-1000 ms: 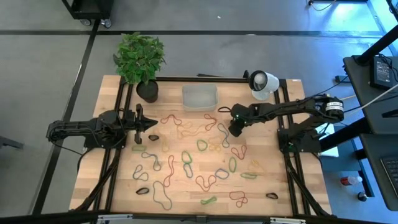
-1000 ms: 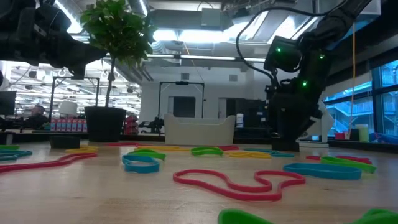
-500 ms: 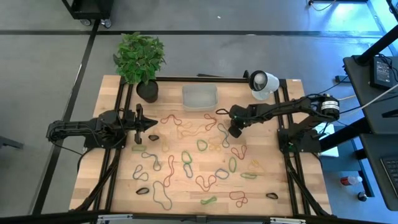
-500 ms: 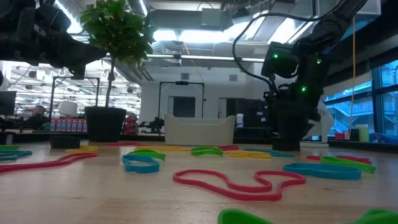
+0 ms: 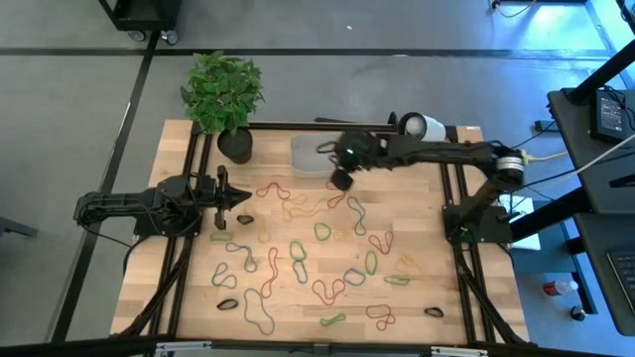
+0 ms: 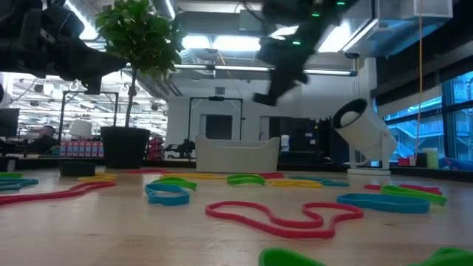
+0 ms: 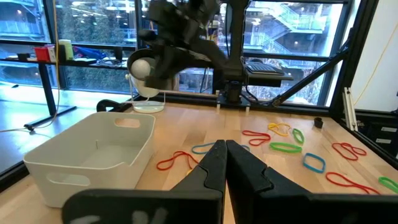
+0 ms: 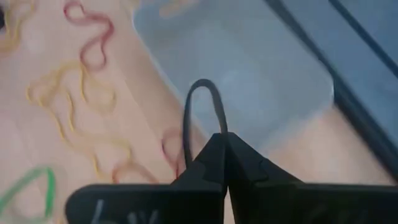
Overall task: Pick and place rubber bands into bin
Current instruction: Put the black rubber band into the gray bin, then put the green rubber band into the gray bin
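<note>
Wooden tabletop (image 5: 417, 228) fills our high view, strewn with rubber bands (image 5: 298, 253). We carry a black band (image 8: 202, 115) toward the bin (image 5: 317, 156) at the far edge, lifted so it clears the rim. Our right gripper (image 5: 340, 179) hangs near the bin's right corner, fingers pressed together on that loop. Our left gripper (image 5: 238, 196) waits at the left, fingers together, apparently empty.

A potted plant (image 5: 224, 99) and a white round lamp (image 5: 421, 133) stand at the wooden table's (image 5: 437, 278) far edge
</note>
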Robot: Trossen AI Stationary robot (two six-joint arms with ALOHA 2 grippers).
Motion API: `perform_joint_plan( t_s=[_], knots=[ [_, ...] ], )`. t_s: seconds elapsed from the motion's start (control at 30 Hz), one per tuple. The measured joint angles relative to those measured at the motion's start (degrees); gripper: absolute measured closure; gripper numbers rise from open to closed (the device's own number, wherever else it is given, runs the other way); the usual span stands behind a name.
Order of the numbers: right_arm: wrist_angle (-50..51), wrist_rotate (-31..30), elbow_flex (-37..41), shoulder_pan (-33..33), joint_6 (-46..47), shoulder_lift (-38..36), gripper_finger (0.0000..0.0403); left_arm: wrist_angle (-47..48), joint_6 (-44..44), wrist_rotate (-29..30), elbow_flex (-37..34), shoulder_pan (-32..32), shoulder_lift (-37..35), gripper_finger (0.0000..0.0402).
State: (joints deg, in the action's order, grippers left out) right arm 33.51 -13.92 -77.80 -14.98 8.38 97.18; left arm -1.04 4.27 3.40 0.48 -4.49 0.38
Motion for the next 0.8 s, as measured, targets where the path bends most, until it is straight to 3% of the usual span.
perform_joint_plan(
  t_s=[0.23, 0.4, 0.6, 0.8],
  knots=[
    [6.7, 0.6, -21.1, -2.2, -4.5, 20.4, 0.0402, 0.0, 0.0, 0.0, 0.0, 0.0, 0.0, 0.0397],
    [10.6, 0.7, -29.0, -4.6, -4.0, 30.8, 0.0391, 0.0, 0.0, 0.0, 0.0, 0.0, 0.0, 0.0397],
    [11.0, 6.4, -30.0, -7.0, -2.4, 34.9, 0.0356, 0.0, 0.0, 0.0, 0.0, 0.0, 0.0, 0.0398],
    [11.9, 6.6, -30.0, -8.1, -1.5, 33.9, 0.0304, 0.0, 0.0, 0.0, 0.0, 0.0, 0.0, 0.0398]
  ],
)
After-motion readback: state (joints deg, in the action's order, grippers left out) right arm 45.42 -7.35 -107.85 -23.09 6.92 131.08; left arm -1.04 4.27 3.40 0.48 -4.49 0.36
